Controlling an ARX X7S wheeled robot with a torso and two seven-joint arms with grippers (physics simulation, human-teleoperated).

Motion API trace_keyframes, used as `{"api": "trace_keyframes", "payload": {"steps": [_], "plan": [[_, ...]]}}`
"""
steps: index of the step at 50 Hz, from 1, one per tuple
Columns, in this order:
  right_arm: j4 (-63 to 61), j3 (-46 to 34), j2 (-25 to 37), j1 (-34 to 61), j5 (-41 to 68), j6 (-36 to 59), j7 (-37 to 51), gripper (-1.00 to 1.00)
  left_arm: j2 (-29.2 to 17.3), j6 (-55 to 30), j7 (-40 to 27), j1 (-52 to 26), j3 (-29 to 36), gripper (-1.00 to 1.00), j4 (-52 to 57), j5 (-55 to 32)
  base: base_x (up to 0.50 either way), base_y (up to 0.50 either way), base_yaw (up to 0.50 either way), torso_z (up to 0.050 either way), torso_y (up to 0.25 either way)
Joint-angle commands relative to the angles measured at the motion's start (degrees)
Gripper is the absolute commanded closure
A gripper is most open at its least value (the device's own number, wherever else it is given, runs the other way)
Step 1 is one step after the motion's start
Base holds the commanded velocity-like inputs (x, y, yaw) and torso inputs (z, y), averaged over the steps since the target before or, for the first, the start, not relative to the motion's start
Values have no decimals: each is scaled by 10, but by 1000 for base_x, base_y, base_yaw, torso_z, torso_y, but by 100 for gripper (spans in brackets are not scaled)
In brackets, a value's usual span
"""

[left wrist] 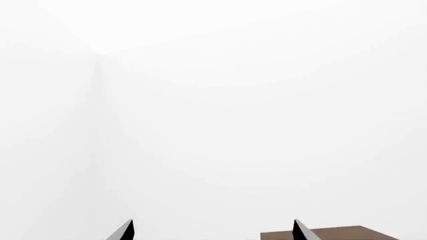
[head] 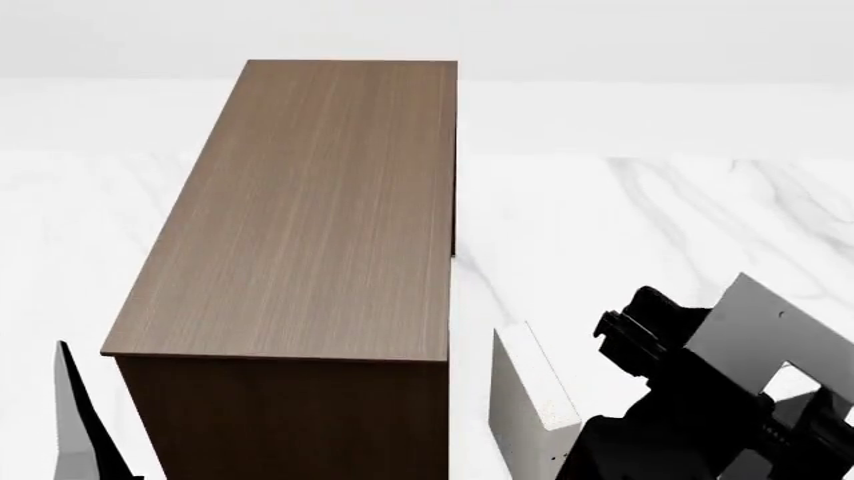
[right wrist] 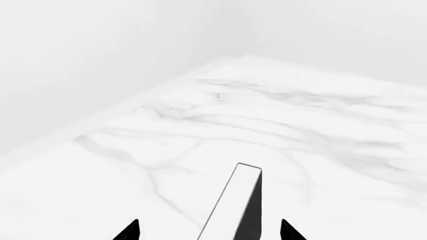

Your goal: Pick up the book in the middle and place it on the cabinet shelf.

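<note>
Right arm (head: 707, 400) fills the head view's lower right, black, nearest the lens. Cabinet shelf (head: 307, 210): tall, dark brown wood grain, flat top bare, long axis running away from the robot, marble floor (head: 641, 240) open along its right edge. Book (right wrist: 237, 205) sits between the right gripper's (right wrist: 208, 231) spread tips, contact not visible; long axis pointing away, dark grey cover, white pages. Left gripper (left wrist: 212, 231): tips apart, holding nothing, cabinet corner beside it.
</note>
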Motion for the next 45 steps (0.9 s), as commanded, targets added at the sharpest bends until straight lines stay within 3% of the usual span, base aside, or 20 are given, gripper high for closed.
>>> {"api": "trace_keyframes", "payload": {"steps": [1,45], "plan": [[21,13,-8,2,18,4,11,-100,7,8,12,0,-8,-100,-4,10,0,0,0,0,0],[221,-26,14,44,26,-112,-2,-100,-3,1,2,-1,3,-100,-5,5,0,0,0,0,0]]}}
